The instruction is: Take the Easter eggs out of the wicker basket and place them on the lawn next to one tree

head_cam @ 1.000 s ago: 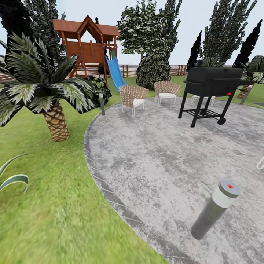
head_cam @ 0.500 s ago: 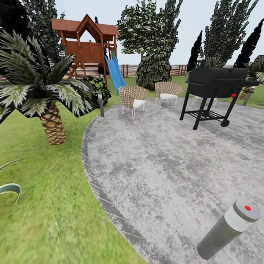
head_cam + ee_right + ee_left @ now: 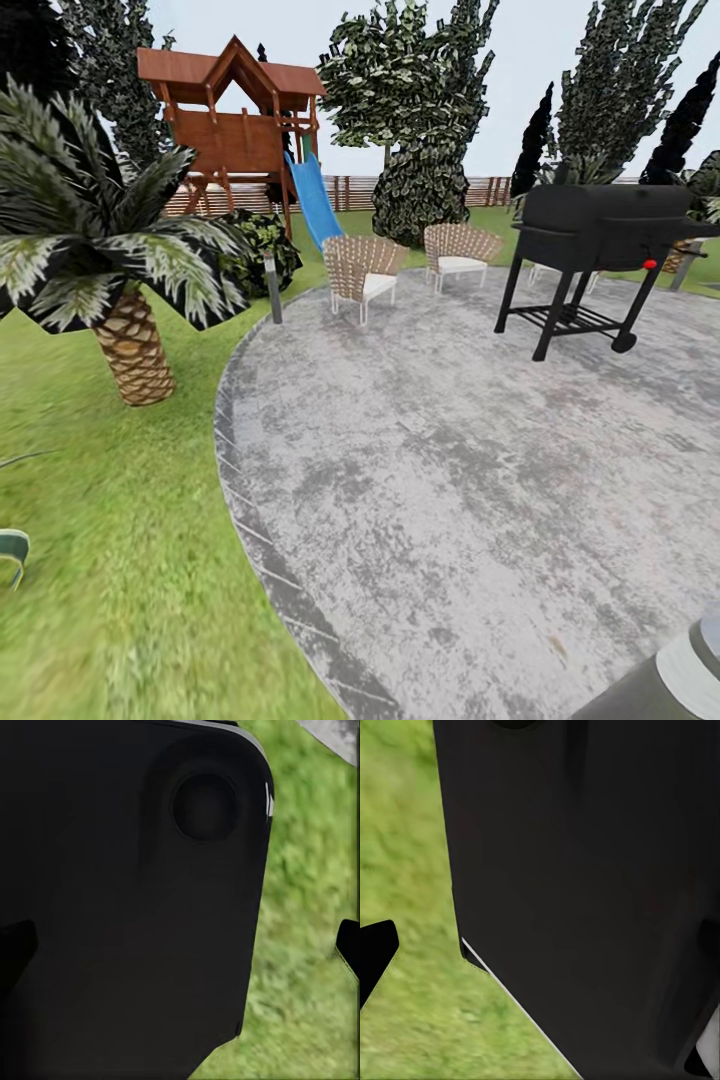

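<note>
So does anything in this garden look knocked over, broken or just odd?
Nothing stands out. The black grill, the two wicker chairs and the wooden playhouse with its blue slide all stand upright around the grey patio, and the lawn looks undisturbed.

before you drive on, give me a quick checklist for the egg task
1. Basket in sight: not ok, not seen from here.
2. Eggs in sight: not ok.
3. Candidate tree spotted: ok, pale trunk beyond the chairs.
4. Paving ahead free: ok as far as the grill.
5. Post close at lower right: not ok, steer off it.
6. Grippers empty: cannot tell, wrist views mostly blocked by dark body.
</note>
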